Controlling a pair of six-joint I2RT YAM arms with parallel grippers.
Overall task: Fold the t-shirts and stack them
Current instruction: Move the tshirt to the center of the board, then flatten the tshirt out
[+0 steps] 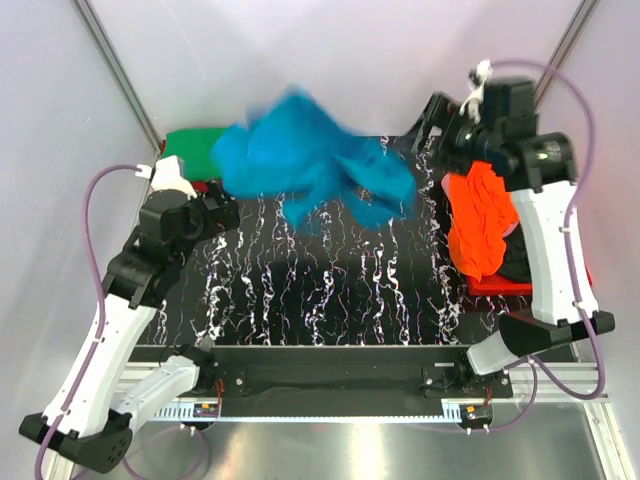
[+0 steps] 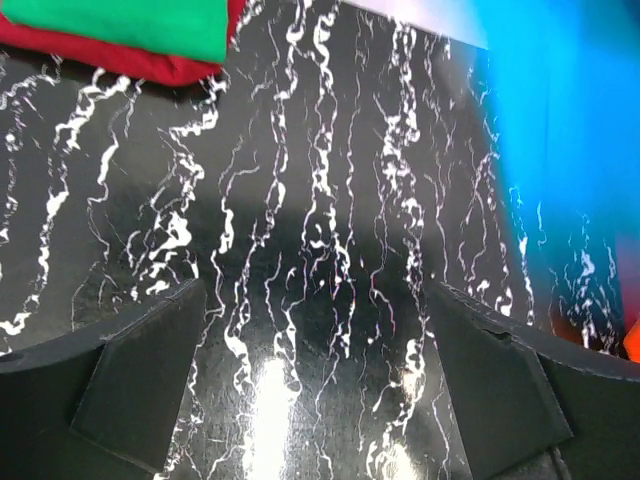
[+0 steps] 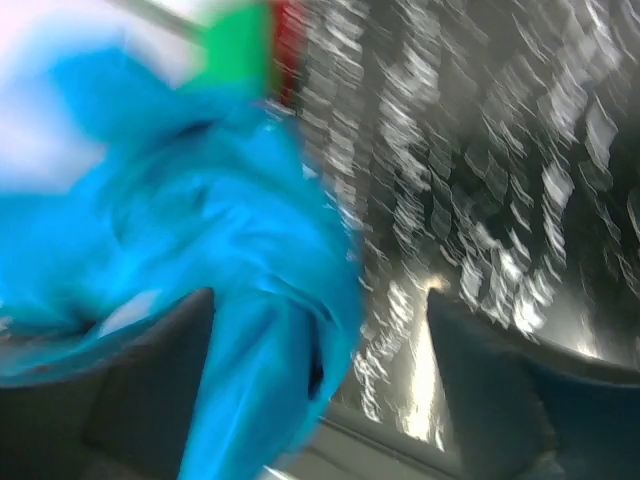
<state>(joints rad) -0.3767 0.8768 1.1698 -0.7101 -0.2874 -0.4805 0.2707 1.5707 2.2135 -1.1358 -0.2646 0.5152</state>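
The teal blue t-shirt (image 1: 310, 165) is bunched and blurred above the back of the table, spreading from the left arm across to the right gripper (image 1: 432, 128). In the right wrist view its cloth (image 3: 200, 220) hangs against the left finger (image 3: 150, 390). The jaws of the right gripper (image 3: 320, 380) stand wide apart, so it is open. A green t-shirt (image 1: 190, 150) lies folded on a red one (image 1: 203, 186) at the back left. My left gripper (image 1: 215, 215) is open over bare table (image 2: 315, 390), with nothing between its fingers.
An orange t-shirt (image 1: 480, 225) lies crumpled over the red plastic bin (image 1: 500, 285) at the right, beside the right arm. The black marbled mat (image 1: 330, 290) covers the table. Grey walls close in the back and both sides.
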